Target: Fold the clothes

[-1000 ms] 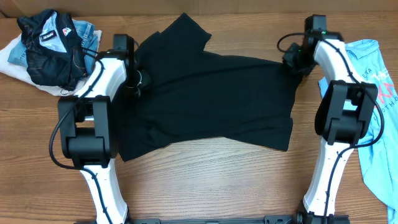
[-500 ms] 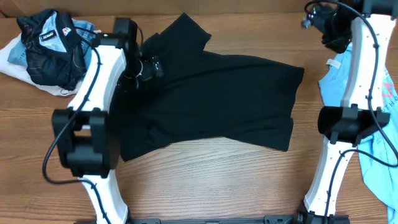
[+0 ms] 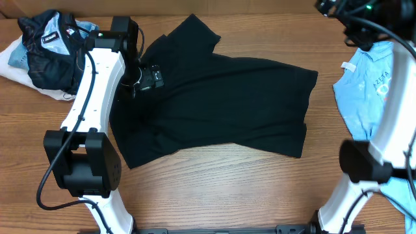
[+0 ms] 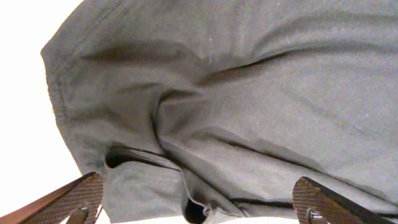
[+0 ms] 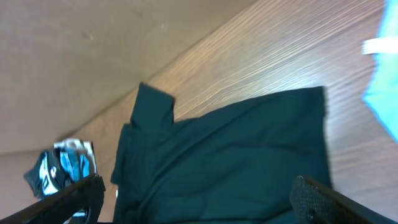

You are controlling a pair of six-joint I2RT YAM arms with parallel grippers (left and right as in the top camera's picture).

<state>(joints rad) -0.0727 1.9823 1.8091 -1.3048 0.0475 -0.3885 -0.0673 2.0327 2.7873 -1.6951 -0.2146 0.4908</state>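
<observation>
— Where is the black shirt lying?
— It is lying spread on the table, directly under the left claw, whose fingers are standing wide apart, gripping nothing.
— And the right claw?
— It is hanging well apart from the black shirt, past its far right corner, jaws spread wide too, holding nothing, with a blue shirt lying near it.

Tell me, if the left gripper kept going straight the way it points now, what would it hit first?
Most likely the black T-shirt: in the wrist view its rumpled fabric fills the space between the open fingers of the left gripper. How far off the cloth lies is hard to judge.
</observation>
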